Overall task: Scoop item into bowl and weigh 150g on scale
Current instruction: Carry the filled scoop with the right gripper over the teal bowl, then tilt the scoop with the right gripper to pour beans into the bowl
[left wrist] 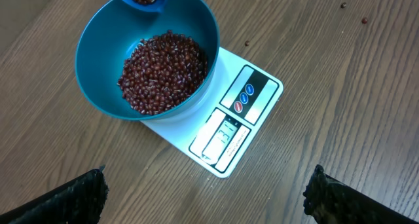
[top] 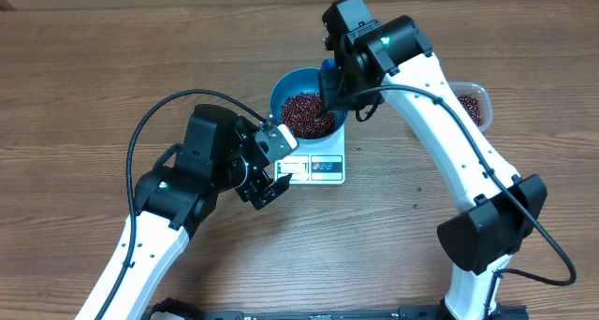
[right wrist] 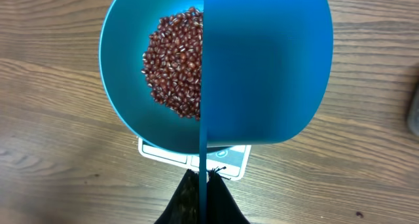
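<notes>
Wood table (top: 94, 58) below. My right gripper (right wrist: 204, 188) clamps the scoop (right wrist: 268, 67) handle, scoop just ahead over bowl (left wrist: 85, 60) so beans (left wrist: 163, 70) drop inside, scale (left wrist: 262, 93) underneath. My left gripper (left wrist: 206, 196) hangs spread wide, empty, giving me the display (left wrist: 222, 135).

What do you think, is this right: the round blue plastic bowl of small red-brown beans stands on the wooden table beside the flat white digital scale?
No. The round blue plastic bowl of small red-brown beans stands on the flat white digital scale, not on the table beside it. The left wrist view shows it plainly.
</notes>
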Robot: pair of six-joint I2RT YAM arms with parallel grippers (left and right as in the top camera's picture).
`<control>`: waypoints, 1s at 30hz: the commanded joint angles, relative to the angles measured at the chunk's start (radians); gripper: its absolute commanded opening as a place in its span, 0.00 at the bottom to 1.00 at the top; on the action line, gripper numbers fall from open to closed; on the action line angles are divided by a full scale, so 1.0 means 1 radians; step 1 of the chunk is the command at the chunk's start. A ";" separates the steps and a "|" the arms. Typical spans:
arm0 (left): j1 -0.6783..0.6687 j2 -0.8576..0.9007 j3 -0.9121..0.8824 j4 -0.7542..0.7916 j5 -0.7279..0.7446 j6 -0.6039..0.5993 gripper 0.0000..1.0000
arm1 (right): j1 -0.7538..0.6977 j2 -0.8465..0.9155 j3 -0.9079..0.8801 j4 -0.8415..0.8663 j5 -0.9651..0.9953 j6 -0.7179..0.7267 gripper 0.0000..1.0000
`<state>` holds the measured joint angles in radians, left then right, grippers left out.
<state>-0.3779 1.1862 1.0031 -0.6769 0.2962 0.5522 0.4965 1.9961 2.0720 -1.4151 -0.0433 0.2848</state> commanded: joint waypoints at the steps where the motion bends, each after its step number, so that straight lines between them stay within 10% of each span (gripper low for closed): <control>1: 0.005 0.003 0.027 0.000 0.008 -0.017 0.99 | 0.022 -0.031 0.029 0.000 0.071 0.023 0.04; 30: 0.005 0.003 0.027 0.000 0.008 -0.017 0.99 | 0.082 -0.031 0.029 -0.024 0.178 0.061 0.04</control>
<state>-0.3779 1.1862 1.0031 -0.6769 0.2962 0.5522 0.5659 1.9961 2.0720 -1.4391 0.0990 0.3370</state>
